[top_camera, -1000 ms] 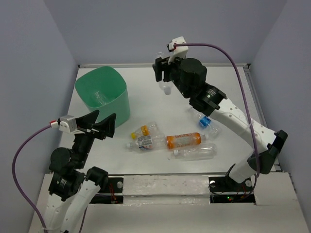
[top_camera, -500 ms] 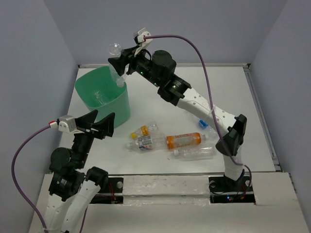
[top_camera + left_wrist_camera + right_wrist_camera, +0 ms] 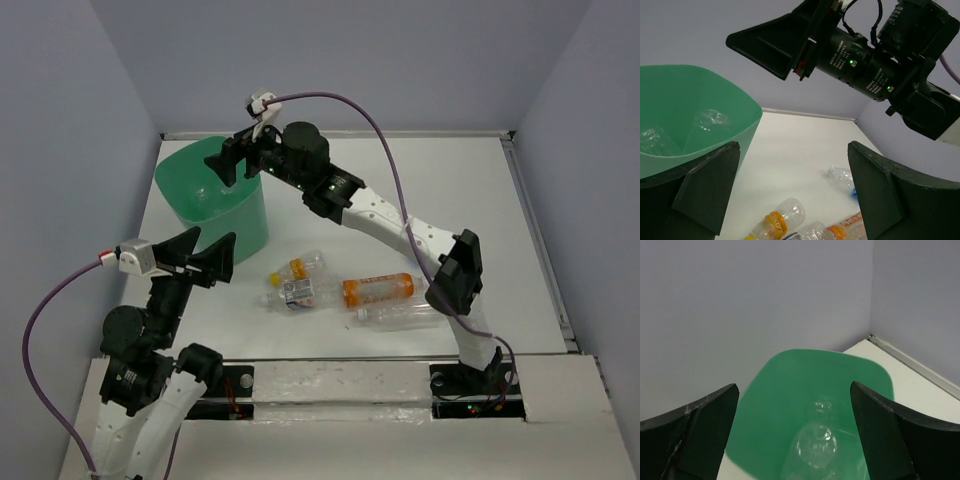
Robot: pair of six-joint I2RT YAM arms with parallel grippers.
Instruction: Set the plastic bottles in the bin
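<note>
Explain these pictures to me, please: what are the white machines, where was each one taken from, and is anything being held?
The machines are two robot arms bolted at the table's near edge. One camera looks down from above; each arm also carries a camera at its wrist, so the two dark wedges in those pictures are that arm's own fingers. The right claw hangs open over the green bin, and its wrist view shows a clear bottle inside the bin beneath it. The left claw waits open beside the bin, holding nothing. On the white table lie more bottles: an orange one, a yellow-capped one, a labelled one and a clear one.
</note>
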